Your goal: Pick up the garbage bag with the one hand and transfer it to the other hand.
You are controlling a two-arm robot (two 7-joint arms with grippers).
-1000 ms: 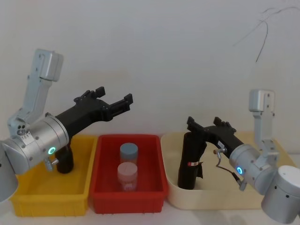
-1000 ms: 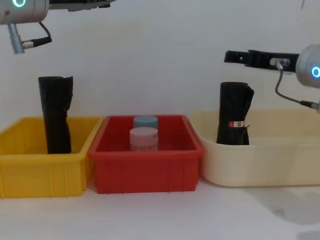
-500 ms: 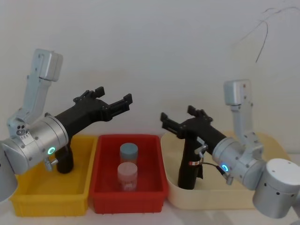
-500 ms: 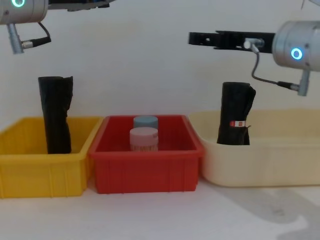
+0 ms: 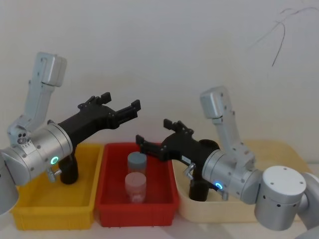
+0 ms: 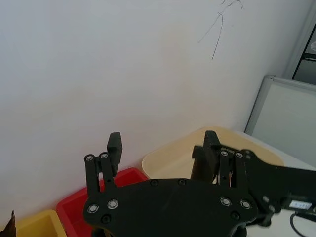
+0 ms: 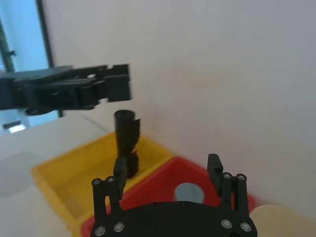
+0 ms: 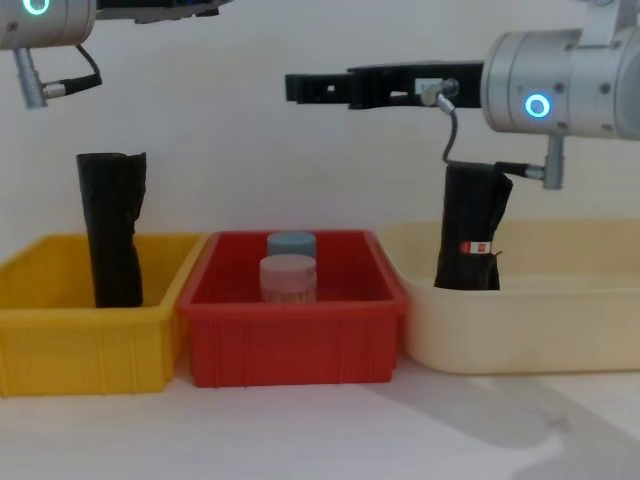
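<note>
Garbage bag (image 5: 199,191) mostly behind R arm (image 5: 234,172)

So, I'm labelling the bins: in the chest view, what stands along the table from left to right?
First the yellow bin with a plain black roll, then the red bin, then the cream bin with the garbage bag.

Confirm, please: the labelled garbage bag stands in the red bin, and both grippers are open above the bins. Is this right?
Not quite. The garbage bag stands in the cream bin, not the red one; the chest view shows it. Both the left gripper and the right gripper are indeed open above the bins.
</note>
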